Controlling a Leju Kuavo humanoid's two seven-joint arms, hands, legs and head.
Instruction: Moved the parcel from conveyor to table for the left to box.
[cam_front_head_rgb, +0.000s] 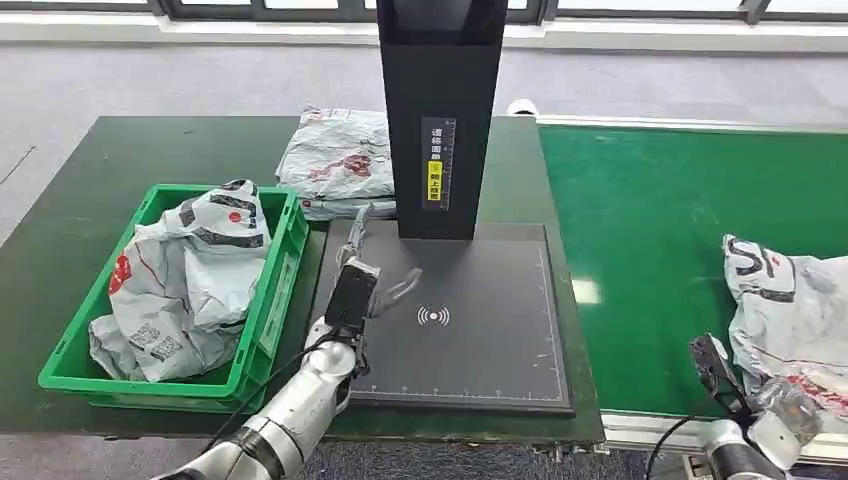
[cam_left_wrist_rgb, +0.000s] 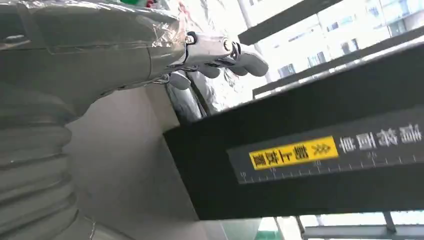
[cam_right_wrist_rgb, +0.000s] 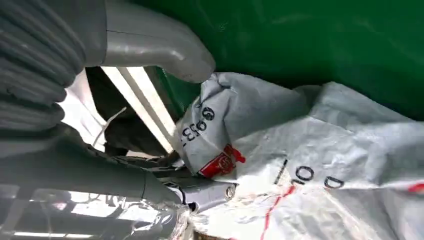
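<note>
Your right hand (cam_front_head_rgb: 775, 425) sits at the near edge of the green conveyor belt (cam_front_head_rgb: 650, 230), its fingers (cam_right_wrist_rgb: 210, 192) pushed against the crumpled grey plastic mailer parcel (cam_front_head_rgb: 790, 300) that lies at the belt's near right corner. You cannot tell yet whether they have closed on the film or only touch it. Your left hand (cam_front_head_rgb: 350, 295) hovers over the near left part of the flat black scanner pad (cam_front_head_rgb: 480, 340), holding nothing, fingers (cam_left_wrist_rgb: 245, 57) loosely spread. The green plastic crate (cam_front_head_rgb: 270, 330) at the table's left edge already holds one grey mailer.

The film is slack and slippery, so a shallow pinch on a loose corner may let the bag slide out on the lift. Carried low, it could snag on the belt's metal side rail (cam_front_head_rgb: 640, 430). The black upright scanner column (cam_front_head_rgb: 440, 110) stands close to the drop spot.
</note>
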